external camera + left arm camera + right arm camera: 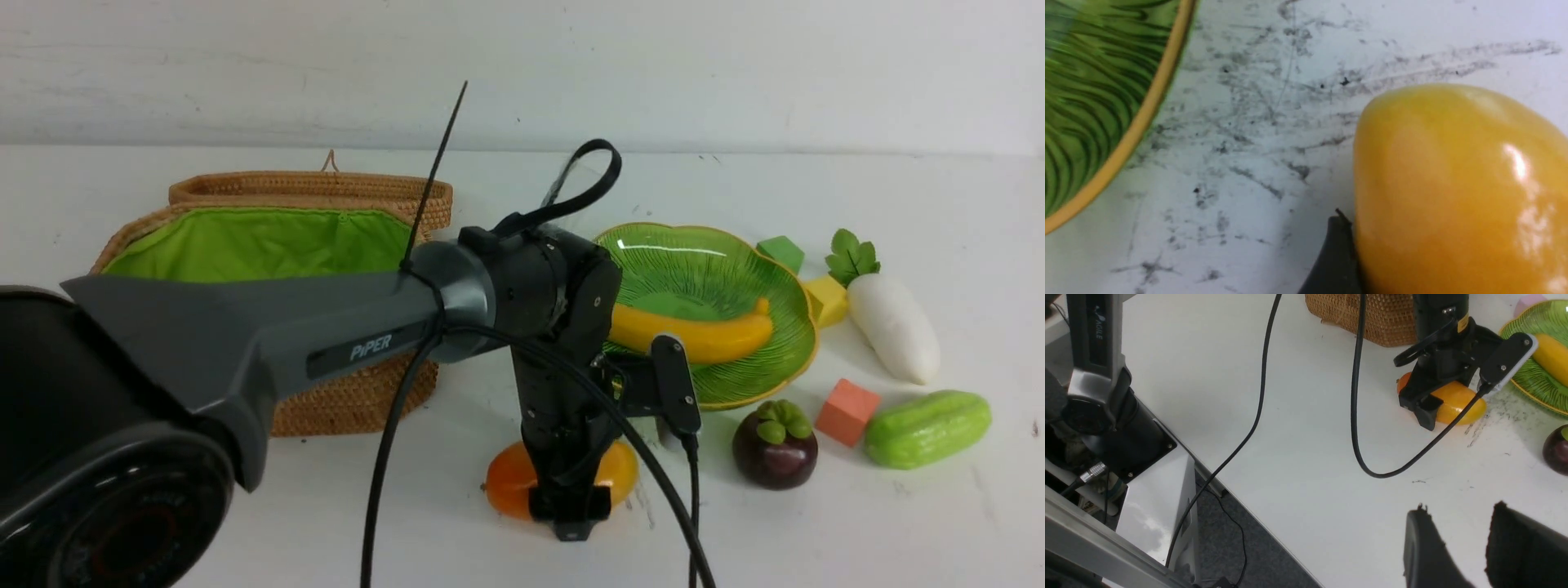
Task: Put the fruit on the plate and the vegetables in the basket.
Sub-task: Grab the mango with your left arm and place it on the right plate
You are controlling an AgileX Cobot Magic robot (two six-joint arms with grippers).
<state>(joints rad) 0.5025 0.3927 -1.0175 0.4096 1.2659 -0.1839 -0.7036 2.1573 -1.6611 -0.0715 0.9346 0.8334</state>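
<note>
Mango [510,482]: lies on the table [898,523] between the fingers of the left pincer [571,510]. The jaws are spread wide astride it, not lifting, and one finger [1335,261] sits right at its flank.

Fruit, 3: mango; banana [702,335] on the plate [702,269], just beyond the pincer and to its right; mangosteen [774,447] near, on its right.

Vegetables in view, 2: cucumber [927,429] and radish [894,327], well apart on its right.

Cubes, 4: green [781,251], yellow [826,300], orange-red [847,411], pink.

Basket [351,400], 1: lid back, to the pincer's left and beyond.

Left arm reaches forward, wrist bent down, pincer pointing at the table. Right pincer [1459,508]: parted, empty, above bare table, well apart from the mango.

Hidden: the mango's middle behind the pincer, the basket's inside behind the arm, the plate's left edge. The second left finger is out of the left wrist view.
</note>
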